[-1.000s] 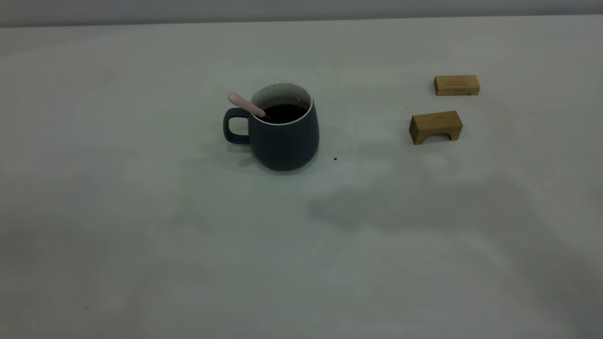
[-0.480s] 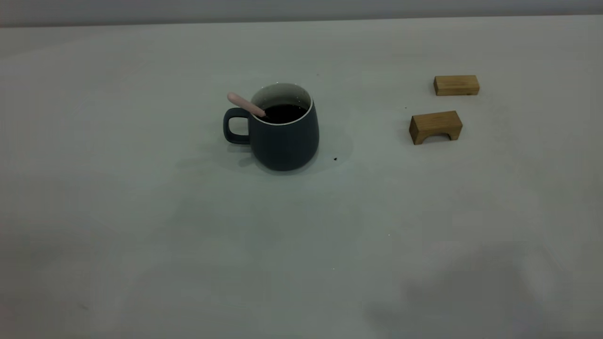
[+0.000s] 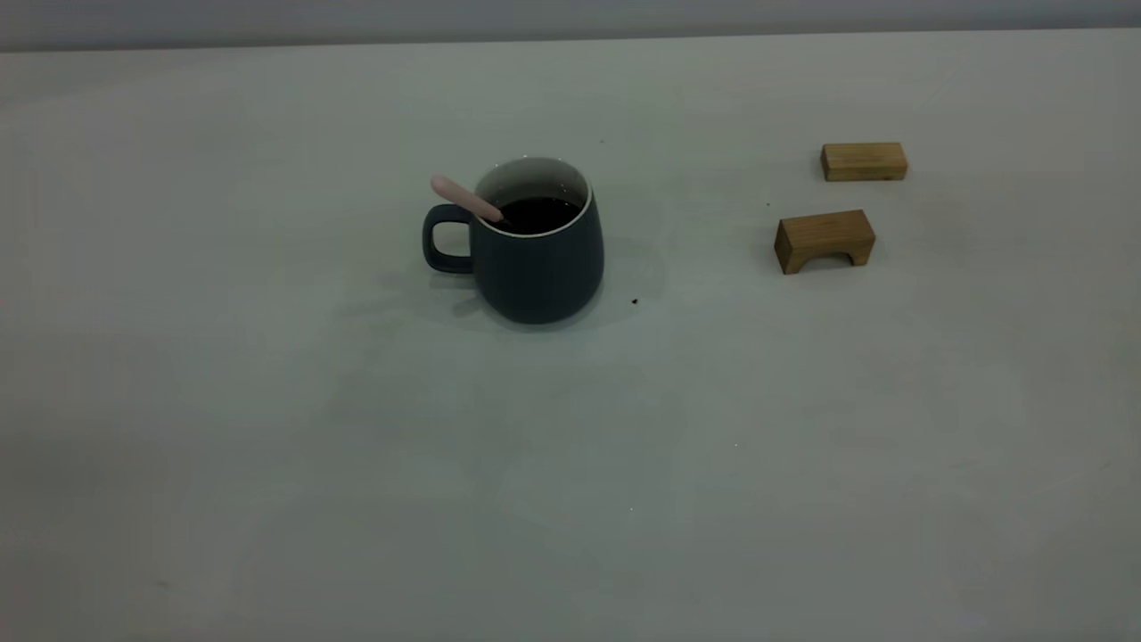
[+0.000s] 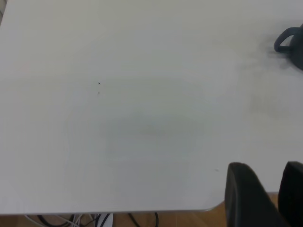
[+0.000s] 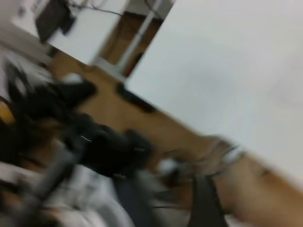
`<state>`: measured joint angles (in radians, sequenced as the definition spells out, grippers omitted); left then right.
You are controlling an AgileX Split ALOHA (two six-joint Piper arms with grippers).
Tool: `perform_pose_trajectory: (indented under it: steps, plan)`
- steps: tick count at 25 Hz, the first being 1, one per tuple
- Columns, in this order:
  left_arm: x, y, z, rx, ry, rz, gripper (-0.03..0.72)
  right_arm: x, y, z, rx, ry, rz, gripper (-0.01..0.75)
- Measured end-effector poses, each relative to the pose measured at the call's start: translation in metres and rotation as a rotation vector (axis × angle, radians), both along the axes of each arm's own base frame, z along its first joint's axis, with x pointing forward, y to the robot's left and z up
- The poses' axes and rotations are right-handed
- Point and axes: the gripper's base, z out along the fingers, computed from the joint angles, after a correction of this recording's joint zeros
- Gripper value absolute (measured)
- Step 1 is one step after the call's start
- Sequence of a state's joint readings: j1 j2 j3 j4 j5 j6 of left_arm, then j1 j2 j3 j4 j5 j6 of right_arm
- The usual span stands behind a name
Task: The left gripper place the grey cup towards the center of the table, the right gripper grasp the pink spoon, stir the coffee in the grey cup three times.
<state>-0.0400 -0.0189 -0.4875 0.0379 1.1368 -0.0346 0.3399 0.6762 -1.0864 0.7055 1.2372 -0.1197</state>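
Outside, pink spoon leans in grey cup; left gripper — parted, empty.

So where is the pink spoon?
In the exterior view the pink spoon stands in the grey cup, leaning over the rim above the handle, left of the wooden blocks.

The exterior view is lit dimly and evenly, and the counter is rendered in a dull grey-green cast that darkens towards the lower corners. Only a soft, faint shadow is thrown around the base of the grey cup, mostly towards the handle side, and a small glint is seen on the coffee. The two wooden blocks are shown sharply. In the left wrist view the counter is washed out to a bright, near-white tone, and the left pincer is shown dark and soft-edged. The right wrist view is heavily smeared by motion blur; nothing there is held in focus.
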Motion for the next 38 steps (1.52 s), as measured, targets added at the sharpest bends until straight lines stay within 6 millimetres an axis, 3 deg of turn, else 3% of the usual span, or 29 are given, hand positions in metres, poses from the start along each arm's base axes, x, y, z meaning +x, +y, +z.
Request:
perform_pose_trajectory:
  steps: [3,11,15,25,31,38]
  plan:
    - [0.0,0.0,0.0,0.0,0.0,0.0,0.243,-0.019,-0.011,-0.021,-0.146,-0.24,0.097,0.537]
    - [0.0,0.0,0.0,0.0,0.0,0.0,0.243,-0.054,-0.024,-0.072,-0.269,-0.453,0.072,0.519]
    - [0.0,0.0,0.0,0.0,0.0,0.0,0.243,-0.062,-0.032,-0.09,-0.286,-0.443,-0.117,0.511]
    - [0.0,0.0,0.0,0.0,0.0,0.0,0.243,-0.058,-0.076,-0.127,-0.472,-0.266,-0.708,0.511]
    - [0.0,0.0,0.0,0.0,0.0,0.0,0.243,-0.056,-0.081,-0.153,-0.484,-0.19,-0.813,0.511]
    - [0.0,0.0,0.0,0.0,0.0,0.0,0.243,-0.055,-0.08,-0.155,-0.51,-0.18,-0.858,0.511]
